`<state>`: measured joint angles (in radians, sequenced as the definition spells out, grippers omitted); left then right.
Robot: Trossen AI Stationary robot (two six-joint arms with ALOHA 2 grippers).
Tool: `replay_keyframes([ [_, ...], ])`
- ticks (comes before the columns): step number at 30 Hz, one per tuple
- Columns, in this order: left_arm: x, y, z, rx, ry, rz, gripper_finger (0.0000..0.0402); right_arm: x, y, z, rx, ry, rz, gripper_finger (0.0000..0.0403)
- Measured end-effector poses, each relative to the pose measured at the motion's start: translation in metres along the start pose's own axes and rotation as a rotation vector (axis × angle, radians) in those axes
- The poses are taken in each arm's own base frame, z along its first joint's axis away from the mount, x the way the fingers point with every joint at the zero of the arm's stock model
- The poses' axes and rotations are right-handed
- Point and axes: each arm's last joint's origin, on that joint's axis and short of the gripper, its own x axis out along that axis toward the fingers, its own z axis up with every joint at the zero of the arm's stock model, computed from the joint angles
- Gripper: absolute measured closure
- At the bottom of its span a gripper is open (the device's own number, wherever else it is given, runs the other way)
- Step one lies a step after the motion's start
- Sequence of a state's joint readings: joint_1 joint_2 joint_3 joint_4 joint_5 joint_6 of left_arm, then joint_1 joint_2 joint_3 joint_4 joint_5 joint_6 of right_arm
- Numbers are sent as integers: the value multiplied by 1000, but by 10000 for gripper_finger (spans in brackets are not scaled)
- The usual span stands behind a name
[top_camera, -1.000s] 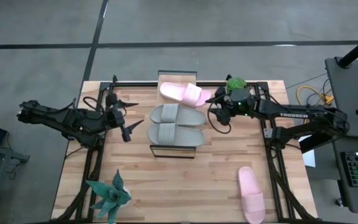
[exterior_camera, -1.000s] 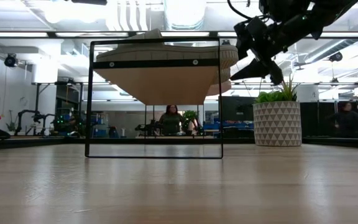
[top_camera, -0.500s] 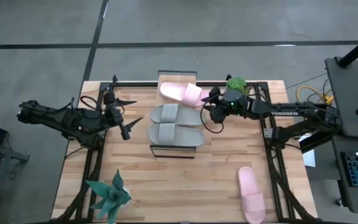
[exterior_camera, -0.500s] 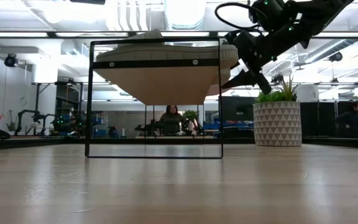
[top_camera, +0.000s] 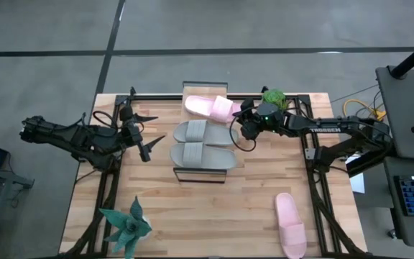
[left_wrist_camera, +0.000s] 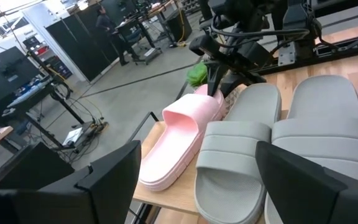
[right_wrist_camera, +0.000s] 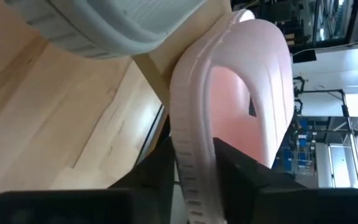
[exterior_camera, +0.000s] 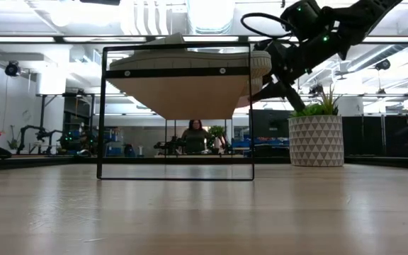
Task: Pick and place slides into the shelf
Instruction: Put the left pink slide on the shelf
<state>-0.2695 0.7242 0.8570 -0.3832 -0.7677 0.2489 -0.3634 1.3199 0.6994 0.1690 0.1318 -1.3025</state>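
Note:
Two grey slides [top_camera: 203, 144] lie side by side on the shelf [top_camera: 180, 171], a wood plank in a black frame. A pink slide [top_camera: 208, 107] lies slanted across the shelf's far end, its right end over the edge. My right gripper [top_camera: 241, 121] is at that end, shut on it. A second pink slide [top_camera: 291, 234] lies sole down on the table near the front right. My left gripper [top_camera: 149, 146] hangs open to the left of the shelf, touching nothing; its view shows the pink slide [left_wrist_camera: 179, 137] and the grey ones [left_wrist_camera: 241, 162]. My right gripper pinches the rim of the pink slide's sole [right_wrist_camera: 190, 134] between its two fingers [right_wrist_camera: 160, 168], at the slide's right end beside the strap [right_wrist_camera: 269, 74]. The fingers come from the table's right, slanting a little down. The rest of the slide lies on the shelf top.
A potted green plant [top_camera: 273, 97] stands close behind my right gripper at the far edge; its patterned pot [exterior_camera: 316, 138] shows in the low view. A spiky green plant [top_camera: 126, 226] stands at the front left. Bare wood lies between the shelf and the front edge.
My right gripper has moved toward the table's left and slightly down, up to the pink slide's right end, and its fingers have closed from half open onto the sole's rim. The slide lies where it was.

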Motion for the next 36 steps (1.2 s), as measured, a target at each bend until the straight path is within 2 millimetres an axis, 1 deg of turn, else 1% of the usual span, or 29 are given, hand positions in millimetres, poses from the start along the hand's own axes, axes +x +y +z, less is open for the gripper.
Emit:
replay_keyframes([
  [5, 0, 0, 0, 1, 1, 0, 102, 0, 0, 0, -8, -3, 0, 356],
  [8, 0, 0, 0, 1, 2, 0, 102, -1, -1, -1, -15, -4, -1, 374],
  [18, 0, 0, 0, 1, 1, 0, 102, -5, -8, -9, -9, -102, -9, 377],
  [23, 0, 0, 0, 1, 2, 0, 102, -5, -8, -14, -2, -180, 24, 379],
  [33, 0, 0, 0, 1, 1, -1, 102, -5, -4, -21, -39, -168, 74, 379],
  [36, 0, 0, 0, 1, 2, 0, 102, -5, -3, -20, -33, -181, 91, 364],
])
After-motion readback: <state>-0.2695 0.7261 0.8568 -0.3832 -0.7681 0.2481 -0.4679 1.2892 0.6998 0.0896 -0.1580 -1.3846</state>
